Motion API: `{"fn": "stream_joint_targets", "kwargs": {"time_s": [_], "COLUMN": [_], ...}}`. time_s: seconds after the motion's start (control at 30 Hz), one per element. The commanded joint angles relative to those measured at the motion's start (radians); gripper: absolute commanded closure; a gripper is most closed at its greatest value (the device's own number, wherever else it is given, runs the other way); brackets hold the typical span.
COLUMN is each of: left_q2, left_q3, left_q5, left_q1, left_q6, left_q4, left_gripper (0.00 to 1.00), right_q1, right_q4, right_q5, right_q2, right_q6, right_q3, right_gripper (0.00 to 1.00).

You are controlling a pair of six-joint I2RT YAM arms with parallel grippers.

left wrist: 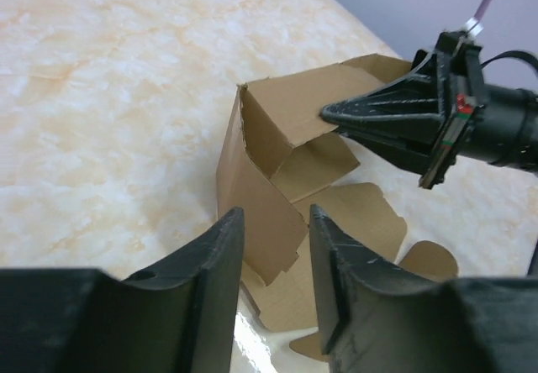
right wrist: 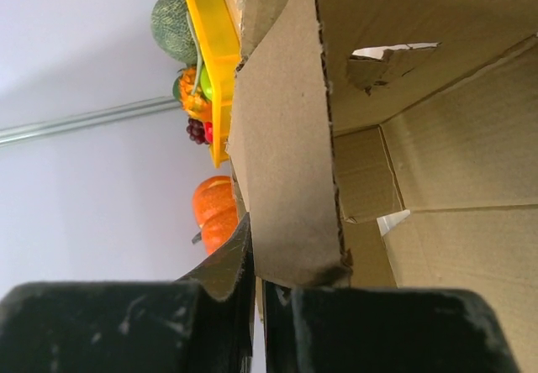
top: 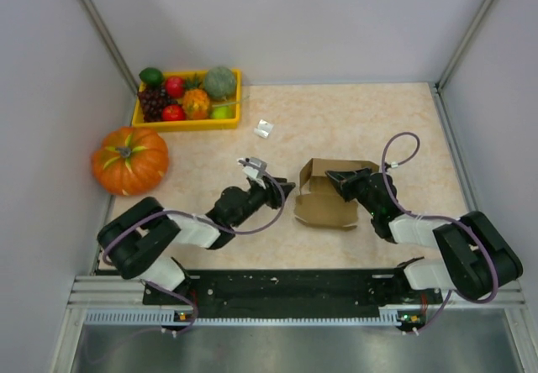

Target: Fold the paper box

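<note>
The paper box (top: 324,195) is brown kraft cardboard, partly raised into a square tube with loose flaps, lying in the middle of the table. My right gripper (top: 336,176) is shut on the box's upper wall (right wrist: 286,138). In the right wrist view the cardboard runs down between my right gripper's (right wrist: 259,272) jaws. My left gripper (top: 287,190) sits just left of the box, open, nothing between its fingers. In the left wrist view the box (left wrist: 269,146) stands beyond my left gripper (left wrist: 275,243), with a lower flap behind the gap, and the right gripper (left wrist: 340,114) pinches the top edge.
An orange pumpkin (top: 130,160) sits at the far left. A yellow tray (top: 187,123) of fruit stands at the back left. A small white object (top: 264,128) lies behind the box. Grey walls close in the table on three sides.
</note>
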Motion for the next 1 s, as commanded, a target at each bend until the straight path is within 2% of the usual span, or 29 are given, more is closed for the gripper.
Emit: {"fn": "stream_joint_targets", "kwargs": {"time_s": [0.0, 0.03, 0.07, 0.1, 0.17, 0.2, 0.23, 0.27, 0.4, 0.57, 0.73, 0.8, 0.83, 0.87, 0.97], "left_q2": [-0.199, -0.219, -0.233, -0.236, -0.164, -0.099, -0.066, -0.037, 0.054, 0.097, 0.046, -0.022, -0.04, -0.055, -0.083], "left_q3": [-0.034, -0.005, 0.024, 0.056, 0.162, 0.209, 0.298, 0.32, 0.317, 0.36, 0.265, 0.21, 0.164, 0.15, 0.155], "left_q5": [0.132, 0.095, 0.021, -0.026, 0.042, 0.192, 0.242, 0.26, 0.236, 0.213, 0.147, 0.068, 0.017, -0.001, -0.046], "left_q1": [0.079, 0.091, 0.101, 0.113, 0.116, 0.115, 0.107, 0.099, 0.049, 0.044, 0.039, 0.039, 0.039, 0.045, 0.052], "left_q6": [-0.009, -0.009, -0.015, 0.001, 0.096, 0.2, 0.228, 0.268, 0.339, 0.377, 0.332, 0.275, 0.258, 0.243, 0.207], "left_q4": [-0.16, -0.244, -0.432, -0.51, -0.616, -0.663, -0.714, -0.739, -0.554, -0.569, -0.443, -0.406, -0.388, -0.394, -0.531], "left_gripper": [0.62, 0.69, 0.69, 0.67, 0.64, 0.64, 0.62, 0.61, 0.59, 0.61, 0.63, 0.58, 0.49, 0.46, 0.41], "right_q1": [-0.012, -0.011, -0.012, -0.012, -0.012, -0.012, -0.012, -0.012, -0.011, -0.011, -0.015, -0.02, -0.02, -0.021, -0.02], "right_q4": [0.013, 0.016, 0.015, 0.016, 0.018, 0.02, 0.029, 0.03, 0.023, 0.004, -0.007, 0.001, 0.004, 0.006, 0.013], "right_q5": [-0.027, -0.03, -0.028, -0.028, -0.028, -0.03, -0.033, -0.031, -0.031, -0.036, -0.03, -0.038, -0.041, -0.041, -0.045], "right_q2": [-0.006, -0.003, -0.001, 0.0, 0.003, 0.008, 0.009, 0.011, 0.013, 0.002, -0.012, -0.006, -0.004, -0.003, 0.003], "right_q6": [-0.033, -0.033, -0.03, -0.03, -0.032, -0.029, -0.027, -0.021, -0.018, -0.015, -0.021, -0.02, -0.021, -0.021, -0.017], "right_q3": [0.004, 0.002, 0.002, 0.002, 0.002, 0.002, 0.0, -0.001, 0.005, 0.016, 0.011, 0.011, 0.011, 0.011, 0.011], "right_gripper": [1.0, 1.0, 1.0, 1.0, 1.0, 1.0, 1.0, 1.0, 1.0, 1.0, 1.0, 1.0, 1.0, 1.0, 1.0]}}
